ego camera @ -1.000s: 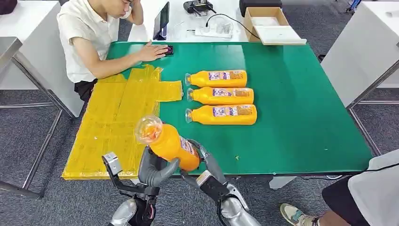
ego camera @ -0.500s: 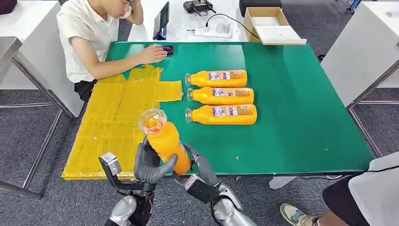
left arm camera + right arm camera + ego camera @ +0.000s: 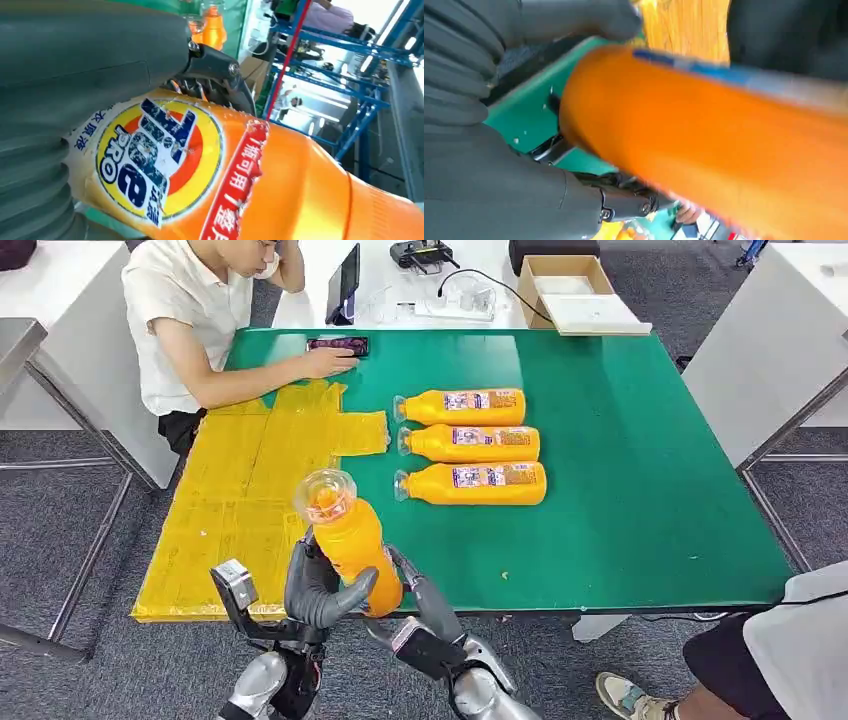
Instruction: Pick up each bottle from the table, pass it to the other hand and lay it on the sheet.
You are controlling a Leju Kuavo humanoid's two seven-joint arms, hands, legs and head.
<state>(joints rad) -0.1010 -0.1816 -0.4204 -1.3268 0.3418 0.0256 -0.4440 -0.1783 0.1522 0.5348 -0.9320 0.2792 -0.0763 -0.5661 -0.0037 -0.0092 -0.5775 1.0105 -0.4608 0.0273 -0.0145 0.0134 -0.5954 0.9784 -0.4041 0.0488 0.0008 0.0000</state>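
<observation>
An orange bottle (image 3: 347,537) is held nearly upright above the near edge of the green table (image 3: 640,500), its clear cap end raised away from the hands. The lower body of the bottle is wrapped by the left hand (image 3: 322,590), thumb across the front. The right hand (image 3: 420,592) is placed just beside it, fingers against the bottle's base on the far side from the left hand; whether it is truly gripped there cannot be told. The yellow sheet (image 3: 235,500) is spread beyond and outward of the left hand. Three more bottles (image 3: 470,445) are laid side by side, well beyond the right hand.
</observation>
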